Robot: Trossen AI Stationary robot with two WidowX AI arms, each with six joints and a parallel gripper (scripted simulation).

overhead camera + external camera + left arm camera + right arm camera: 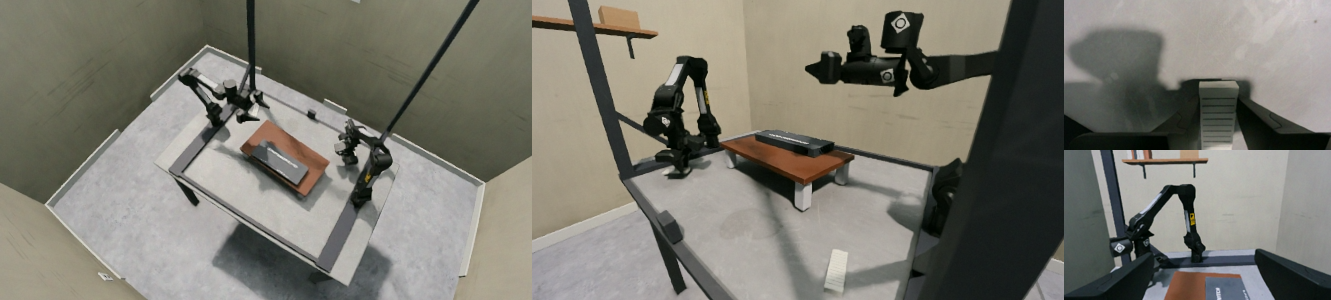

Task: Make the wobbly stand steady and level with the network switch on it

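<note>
Yonder, left end effector (pixel 346 159) (pixel 677 172) (pixel 1218 100): gripping a pale, striped wedge (pixel 668 171) (pixel 1217 115)
Right end effector (pixel 263 113) (pixel 808 68) (pixel 1204 255): open
Dark-grey, flat network switch (pixel 280 162) (pixel 794 143) (pixel 1225 288): on the reddish-brown, white-legged stand (pixel 316 170) (pixel 767 158) (pixel 1186 284)

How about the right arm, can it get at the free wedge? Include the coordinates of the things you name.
Probably yes: the right gripper (pixel 263 113) (pixel 808 68) (pixel 1204 255) is open and raised, and nothing visible blocks the free wedge (pixel 255 109) (pixel 836 271), though it must tip down.

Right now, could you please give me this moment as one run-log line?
left claw shut on wedge | right claw open, raised | second wedge on table | switch on stand
</note>
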